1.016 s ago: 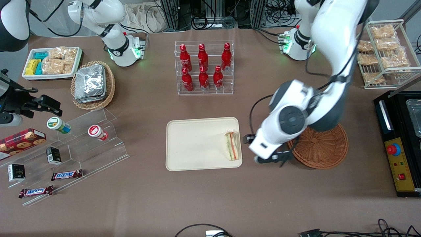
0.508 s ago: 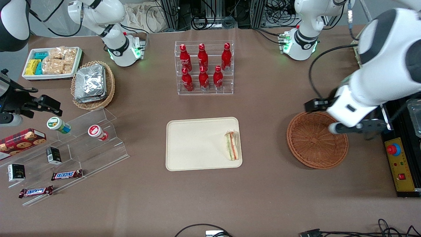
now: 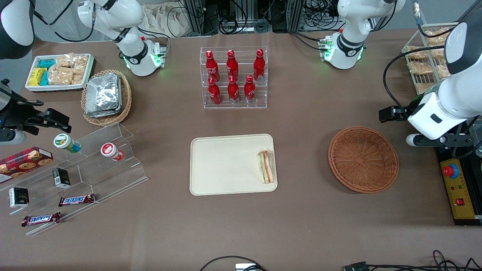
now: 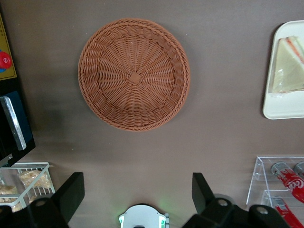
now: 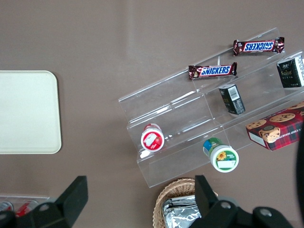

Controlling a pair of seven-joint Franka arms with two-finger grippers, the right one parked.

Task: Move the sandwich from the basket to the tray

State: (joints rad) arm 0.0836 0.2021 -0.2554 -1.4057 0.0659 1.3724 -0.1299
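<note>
Gripper, fingers spread and holding nothing, hangs high near the table's working-arm end. Largest, the tray carries the sandwich along its edge nearest the basket, which holds nothing; placement looks done, only parking left.

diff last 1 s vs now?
The left arm swung away from the tray, passed over the basket, and its gripper now hangs open and empty toward the working arm's end of the table, beside the basket. Nothing was grasped or released. The sandwich lay on the tray throughout; the basket stayed put.
</note>
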